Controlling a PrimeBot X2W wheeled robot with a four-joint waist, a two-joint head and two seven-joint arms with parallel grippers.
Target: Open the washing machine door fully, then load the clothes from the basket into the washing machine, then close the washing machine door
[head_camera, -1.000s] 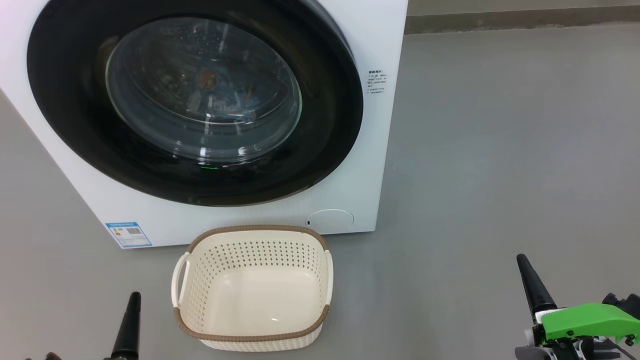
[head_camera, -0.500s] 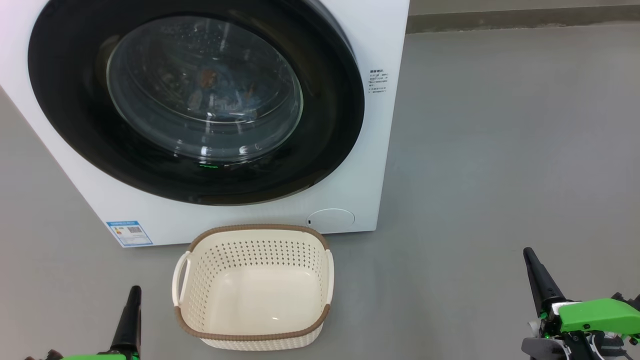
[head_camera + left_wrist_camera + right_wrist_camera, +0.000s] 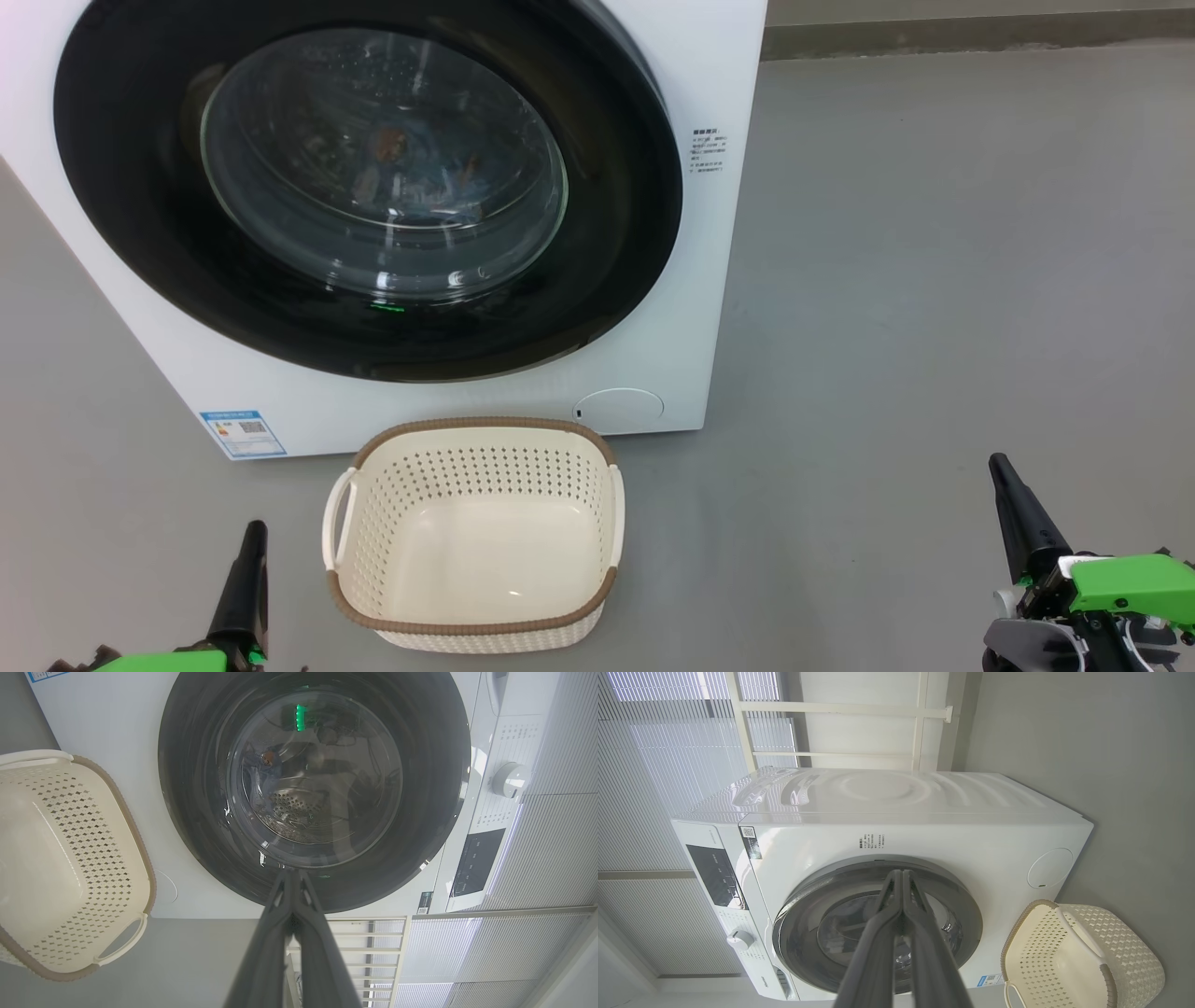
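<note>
a plain grey floor (image 3: pixel 934 280) takes up the right half of the head view and the strip along its bottom left. a darker grey skirting strip (image 3: pixel 980 33) runs along the top right edge of that view. in the left wrist view, pale ribbed blinds (image 3: pixel 560 835) cover the right side and the lower right corner, and a white railing (image 3: pixel 355 947) with thin bars sits at lower centre. in the right wrist view the blinds take the upper left, bright with daylight, and the white railing crosses the top centre.

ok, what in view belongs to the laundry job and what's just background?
Job: washing machine, its door shut, empty basket, clothes behind the glass.
Background: blue sticker, round flap, dial, window blinds.
</note>
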